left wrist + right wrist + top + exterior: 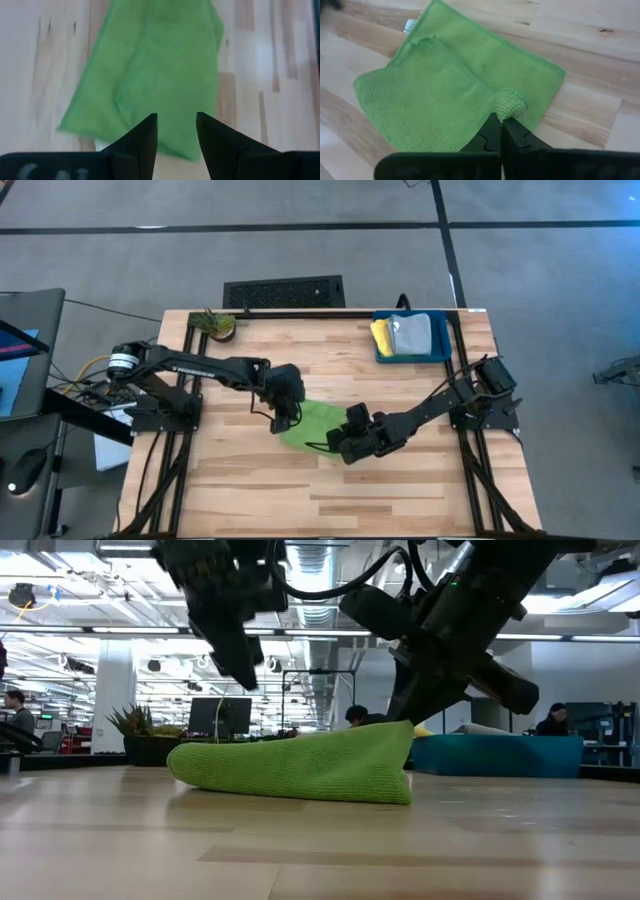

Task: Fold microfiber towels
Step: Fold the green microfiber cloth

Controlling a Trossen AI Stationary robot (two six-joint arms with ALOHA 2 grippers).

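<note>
Right gripper jaws clamped on lime green towel corner, mid-worktop; fold heading toward left side. Left gripper jaws apart, hovering over opposite edge.

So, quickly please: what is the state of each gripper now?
Left gripper: open, fingers apart above the lime green towel, holding nothing.
Right gripper: closed, fingers pinching a bunched edge of the lime green towel.
</note>
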